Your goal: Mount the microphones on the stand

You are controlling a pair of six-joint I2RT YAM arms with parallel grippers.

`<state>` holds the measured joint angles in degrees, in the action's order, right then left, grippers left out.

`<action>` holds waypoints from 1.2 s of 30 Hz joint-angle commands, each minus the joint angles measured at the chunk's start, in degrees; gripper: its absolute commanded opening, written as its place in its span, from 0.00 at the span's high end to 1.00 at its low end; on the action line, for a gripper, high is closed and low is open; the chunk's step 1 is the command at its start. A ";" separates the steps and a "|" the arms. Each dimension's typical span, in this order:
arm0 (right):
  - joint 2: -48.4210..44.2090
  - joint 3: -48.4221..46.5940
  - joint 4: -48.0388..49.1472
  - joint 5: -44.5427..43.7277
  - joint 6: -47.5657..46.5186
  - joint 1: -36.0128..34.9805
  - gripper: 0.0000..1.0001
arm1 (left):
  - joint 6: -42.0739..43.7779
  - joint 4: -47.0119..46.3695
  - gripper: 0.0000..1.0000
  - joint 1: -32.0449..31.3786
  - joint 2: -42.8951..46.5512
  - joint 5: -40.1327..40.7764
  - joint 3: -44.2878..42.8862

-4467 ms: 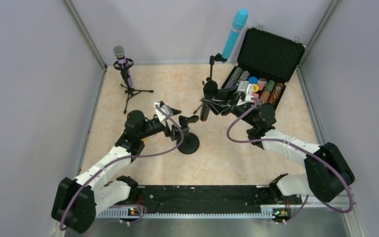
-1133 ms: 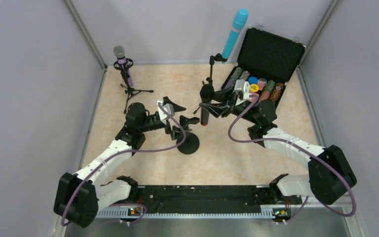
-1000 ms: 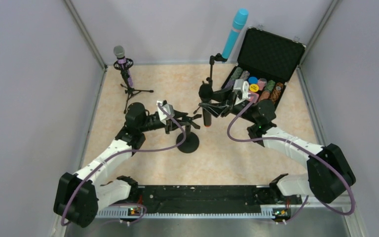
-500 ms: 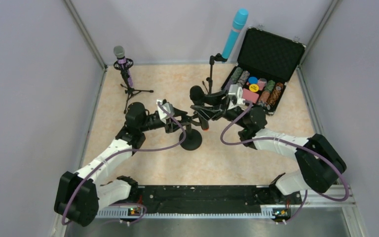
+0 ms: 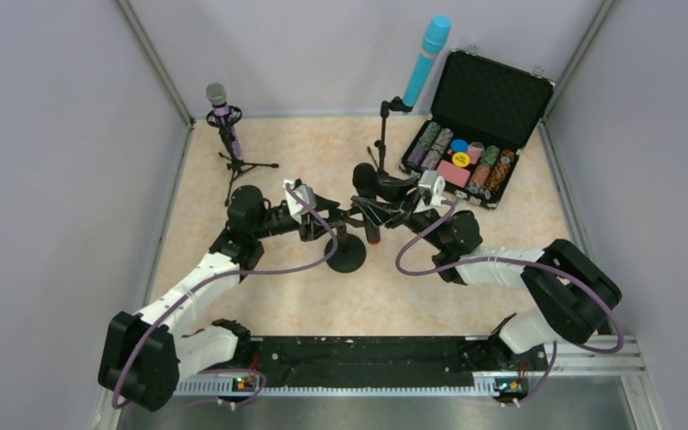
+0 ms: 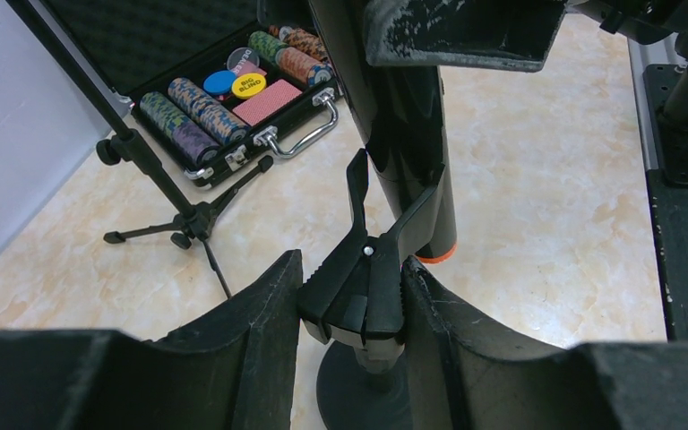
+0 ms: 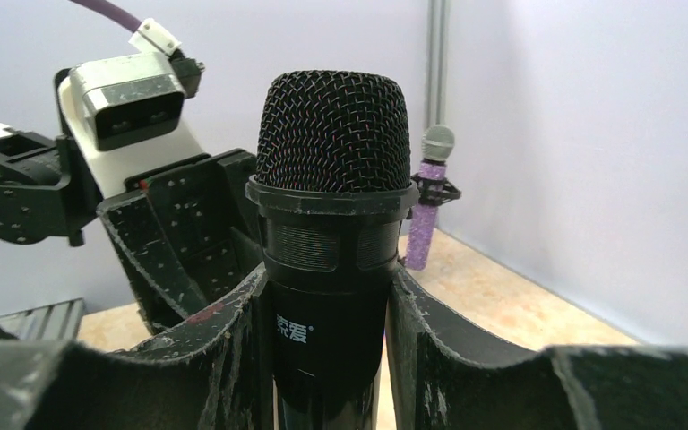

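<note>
Plain pale lilac-grey walls (image 5: 54,179) fill the left, top and right of the frame, meeting at metal corner strips (image 5: 155,67), around an evenly lit, beige marbled bench (image 5: 322,152) with a black strip (image 5: 367,351) along the bottom.

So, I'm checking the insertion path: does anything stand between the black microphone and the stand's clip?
Nothing visible does. The black microphone, gripped by the right pincer, sits right at the open prongs of the clip, which the left pincer squeezes.
</note>
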<state>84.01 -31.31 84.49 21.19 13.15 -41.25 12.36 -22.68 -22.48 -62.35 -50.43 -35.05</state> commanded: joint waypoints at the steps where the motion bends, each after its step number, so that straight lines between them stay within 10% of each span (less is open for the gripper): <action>1: -4.65 0.05 2.99 -5.93 -4.02 -0.59 1.00 | -0.41 -0.85 1.00 -0.01 2.19 -0.86 -0.76; 5: -7.67 0.94 -0.58 -7.70 -5.82 -0.58 1.00 | 0.55 1.29 0.91 -0.02 2.96 -1.62 -1.91; 11: -10.42 1.56 -3.74 -8.13 -6.15 -0.63 1.00 | 2.06 3.17 0.36 -0.02 4.45 -1.87 -2.28; 15: -11.78 2.05 -4.91 -8.01 -6.22 -0.58 1.00 | 2.51 3.07 0.19 -0.01 5.17 -1.72 -2.35; 36: -16.25 2.46 -10.43 -9.59 -7.52 0.04 1.00 | -9.27 -3.39 0.01 -0.98 6.82 8.00 -0.46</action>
<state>69.65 -26.65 72.29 12.25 6.15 -41.41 7.16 -20.67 -22.70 -58.46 -47.13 -36.40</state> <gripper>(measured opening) 0.414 0.987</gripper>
